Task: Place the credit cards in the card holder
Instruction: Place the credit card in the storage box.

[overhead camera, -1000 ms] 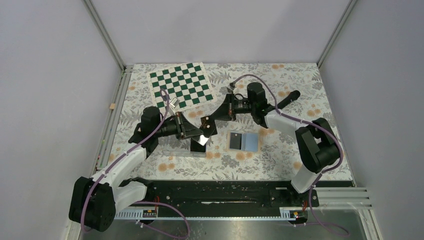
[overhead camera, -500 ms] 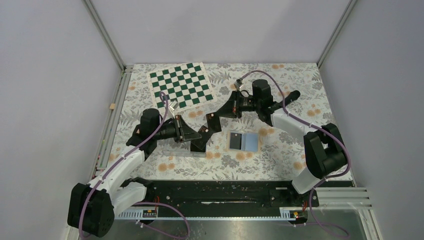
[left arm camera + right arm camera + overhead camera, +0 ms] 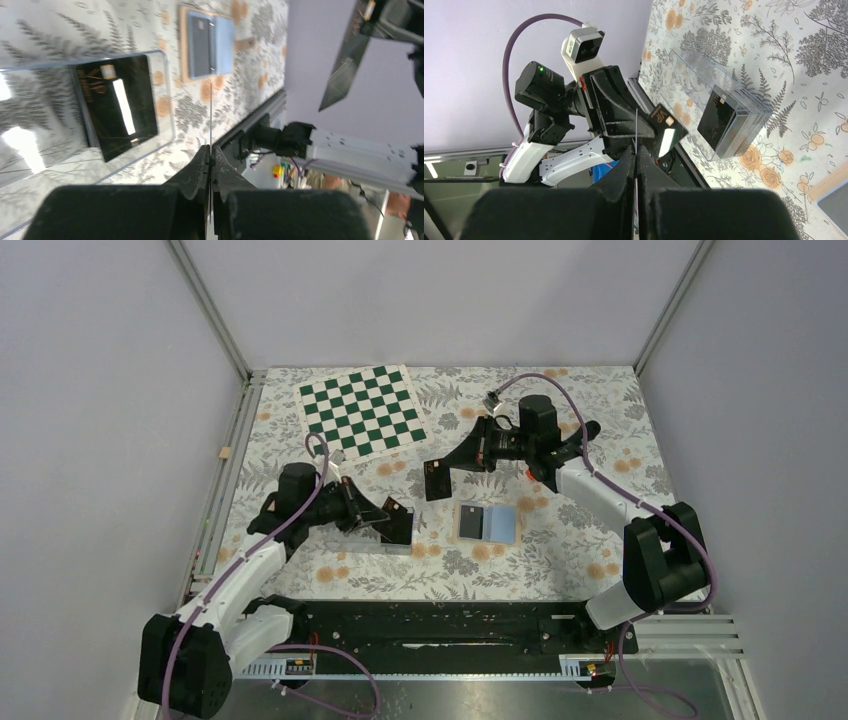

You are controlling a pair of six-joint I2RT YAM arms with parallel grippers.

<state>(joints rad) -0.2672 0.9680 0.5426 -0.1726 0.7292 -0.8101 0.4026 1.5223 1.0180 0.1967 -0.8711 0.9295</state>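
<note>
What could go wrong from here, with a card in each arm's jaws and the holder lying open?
1. The right card and left card, each pinched at an edge by shut jaws, could twist or slip.
2. The left arm and right arm crowd the patch beside the card holder; approaching together, they might collide.
3. Nothing holds the card holder down, so pushing a card in may slide it.

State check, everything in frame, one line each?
Left gripper: jaws shut on left card.
Right gripper: jaws shut on right card, off the table.
Card holder: open flat, stowed card in one side.
Clear tray: tray card lying inside.
Chessboard mat: flat, bare.
</note>
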